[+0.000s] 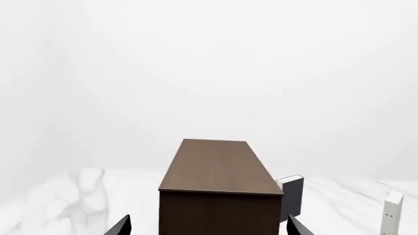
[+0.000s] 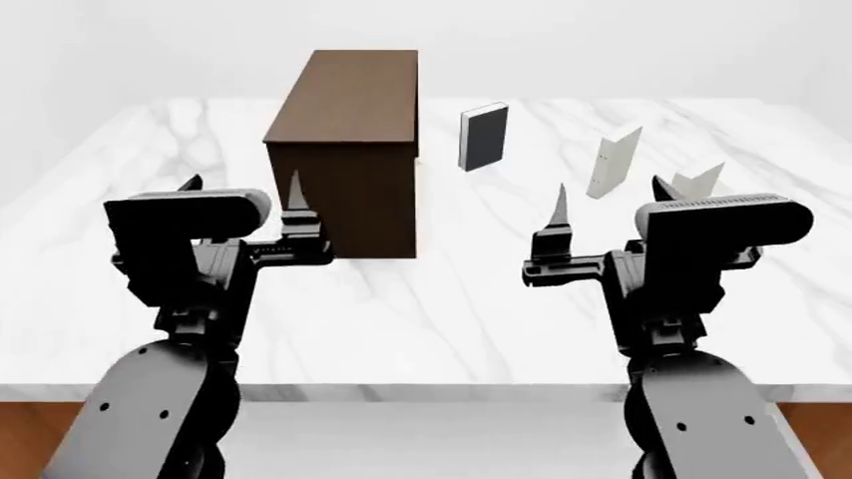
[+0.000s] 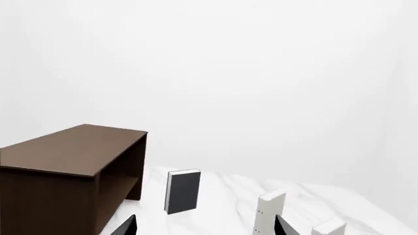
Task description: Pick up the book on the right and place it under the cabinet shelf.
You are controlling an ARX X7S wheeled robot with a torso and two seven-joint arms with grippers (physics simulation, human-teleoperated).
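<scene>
Nearest, both arms hang over the near edge of the white marble table (image 2: 440,299); the left gripper (image 2: 239,215) hovers just in front of the cabinet's near end, its jaws spread wide and holding nothing; the right gripper (image 2: 606,215) hovers at the same depth on the right side, its jaws likewise wide apart and empty, well short of the books beyond it.

Farther in, left of centre, stands the cabinet shelf (image 2: 349,150), a tall dark-brown wood-grain box whose long side runs away from the robot; its open face looks right, as the right wrist view shows, with an inner board (image 3: 121,171) visible inside.

To the right, partly hidden behind the right gripper, the book (image 2: 697,183) stands upright on the table, white and plain, the rightmost of the three; it is untouched, well apart from the cabinet; just left of it and slightly farther stands a second white book (image 2: 616,162), also upright.

Farthest, just right of the cabinet's far end, a black-covered book (image 2: 484,138) stands upright with its white page edge on the left.
</scene>
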